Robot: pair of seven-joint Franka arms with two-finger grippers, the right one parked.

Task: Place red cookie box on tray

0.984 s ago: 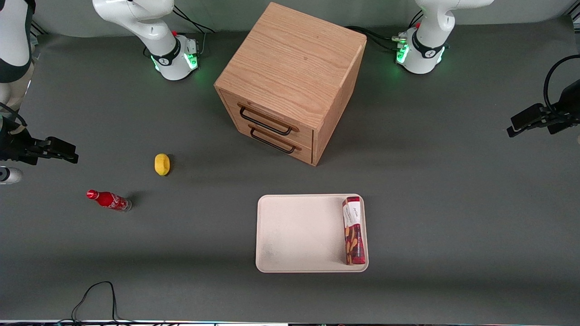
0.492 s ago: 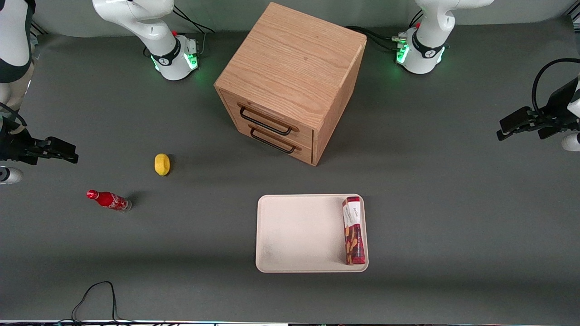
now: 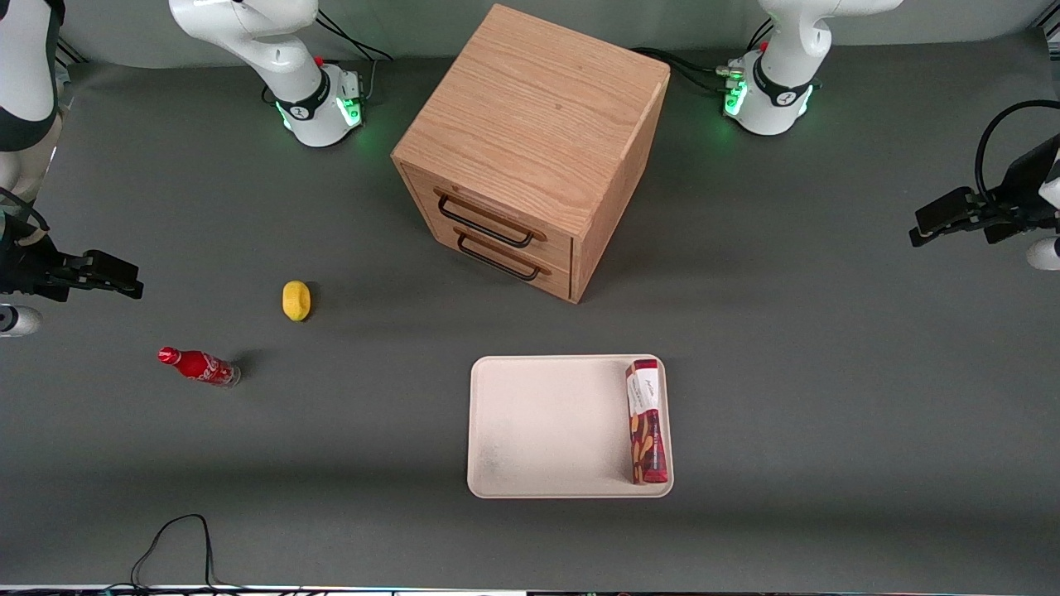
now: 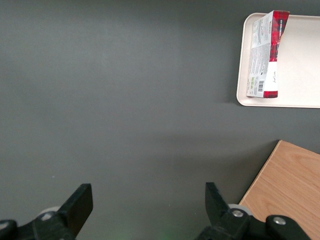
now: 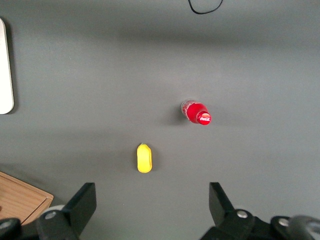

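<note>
- Jaws of the gripper (image 4: 145, 210) stood wide apart, holding nothing, over bare mat well apart from the tray (image 3: 546, 426).
- Red cookie box (image 3: 646, 420) lay on the tray, along its edge toward the working arm, seemingly touching the rim.

Coca-Cola script on red soda bottle (image 3: 199, 366); red cookie box (image 3: 645, 420) print unreadable.
</note>
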